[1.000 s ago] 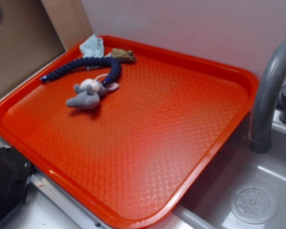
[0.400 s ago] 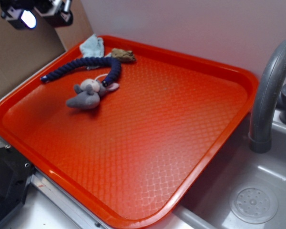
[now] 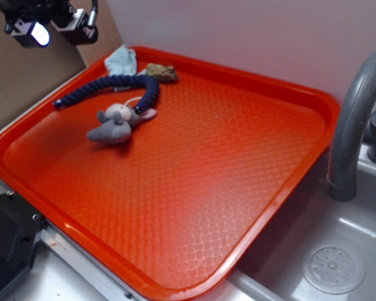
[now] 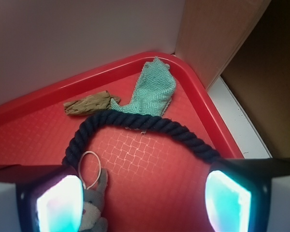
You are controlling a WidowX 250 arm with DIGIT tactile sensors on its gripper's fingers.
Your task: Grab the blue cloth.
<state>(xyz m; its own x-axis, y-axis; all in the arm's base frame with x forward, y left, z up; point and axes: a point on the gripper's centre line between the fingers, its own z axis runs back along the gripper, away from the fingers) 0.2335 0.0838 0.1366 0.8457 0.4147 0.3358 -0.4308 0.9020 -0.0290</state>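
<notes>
My gripper (image 4: 145, 193) hangs wide open and empty, cloth (image 4: 152, 92) in the tray's (image 3: 175, 288) far-left corner, partly under rope (image 4: 135, 123).

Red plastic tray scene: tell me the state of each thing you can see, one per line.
Pale light-blue fabric cloth: crumpled in tray corner, lower edge under the rope.
Dark navy braided rope: curved, lying on the cloth.
Grey plush mouse: lying on its side.
Brown wood piece: lying flat.
Gripper: open, empty, above the tray.
</notes>
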